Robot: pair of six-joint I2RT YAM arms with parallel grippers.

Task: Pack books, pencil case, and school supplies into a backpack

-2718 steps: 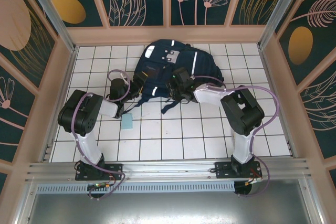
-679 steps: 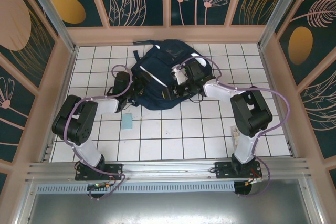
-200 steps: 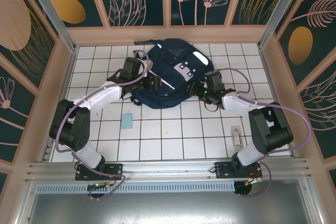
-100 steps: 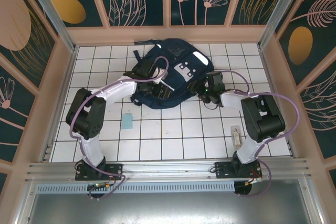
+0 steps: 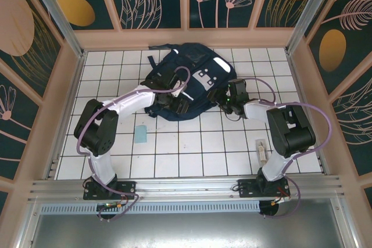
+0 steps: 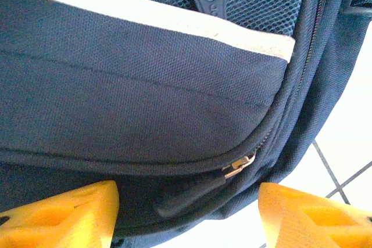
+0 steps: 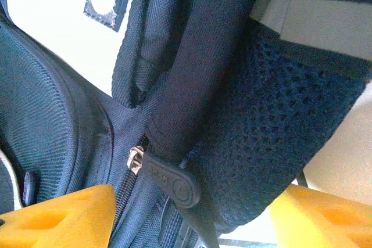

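The navy backpack [image 5: 189, 76] lies at the back middle of the tiled floor, its white stripes and grey patch facing up. My left gripper [image 5: 178, 103] is at its near edge, open. In the left wrist view the yellow fingers [image 6: 61, 213] straddle the backpack's seam, where a dark zipper pull [image 6: 189, 194] hangs from a metal slider [image 6: 241, 164]. My right gripper [image 5: 219, 98] is at the backpack's right side, open. Its fingers [image 7: 58, 213] flank another zipper pull [image 7: 172, 181] beside a mesh pocket [image 7: 279, 132]. The pencil case is out of view.
A small light-blue flat piece [image 5: 140, 134] lies on the tiles in front of the left arm. A whitish-beige oblong piece [image 5: 263, 151] lies near the right arm's base. Patterned walls close in the floor on three sides.
The left gripper has slid right along the backpack's near edge to its middle. The right gripper has moved right to the backpack's right side. The backpack has turned noticeably.
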